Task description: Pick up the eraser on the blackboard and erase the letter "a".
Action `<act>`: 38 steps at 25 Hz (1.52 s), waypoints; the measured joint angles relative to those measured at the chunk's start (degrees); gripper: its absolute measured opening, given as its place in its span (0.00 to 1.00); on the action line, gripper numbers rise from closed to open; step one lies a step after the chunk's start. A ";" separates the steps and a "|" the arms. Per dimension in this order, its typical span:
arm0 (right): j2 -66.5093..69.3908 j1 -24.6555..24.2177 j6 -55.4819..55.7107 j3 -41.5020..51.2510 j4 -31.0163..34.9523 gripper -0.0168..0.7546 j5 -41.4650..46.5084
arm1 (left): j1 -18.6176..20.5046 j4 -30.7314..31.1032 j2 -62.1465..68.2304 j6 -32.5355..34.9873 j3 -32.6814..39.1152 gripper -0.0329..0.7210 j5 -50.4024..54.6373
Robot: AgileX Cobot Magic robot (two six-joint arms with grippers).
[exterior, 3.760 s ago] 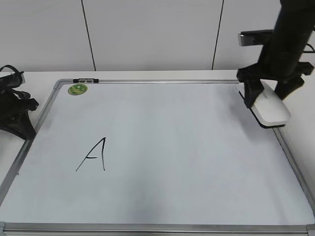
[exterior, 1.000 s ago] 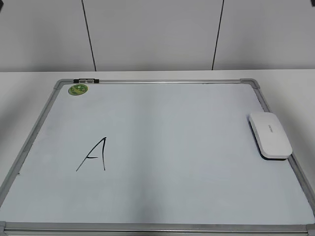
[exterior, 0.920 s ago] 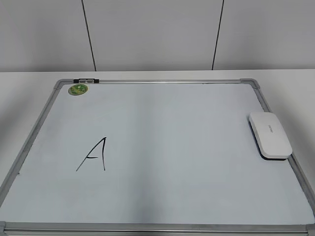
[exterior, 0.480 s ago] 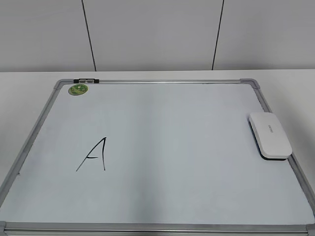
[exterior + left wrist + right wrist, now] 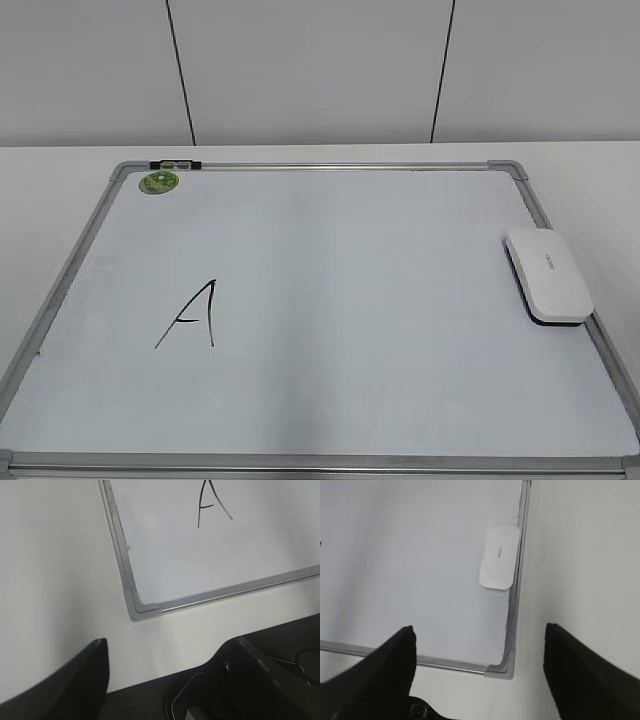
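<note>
Erasing looks done; both arms parked off the board.

Left gripper (image 5: 165,655) open, empty, by the board's (image 5: 330,165) near corner; only a capital "A" (image 5: 190,315) remains. Eraser (image 5: 548,275) lies against the right frame. Right gripper (image 5: 480,670) open; nothing left to do, I judge.
</note>
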 joint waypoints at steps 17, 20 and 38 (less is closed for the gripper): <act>-30.33 0.00 0.25 34.58 -4.85 0.78 -6.66 | 0.00 1.55 -15.78 -0.09 14.10 0.76 -7.30; -31.24 0.00 2.10 34.86 -8.92 0.78 -4.67 | 0.00 1.55 -15.78 -0.09 14.25 0.75 -7.66; -31.36 0.00 7.13 36.31 -8.48 0.78 -5.00 | 0.00 1.55 -15.78 -0.09 14.25 0.75 -8.06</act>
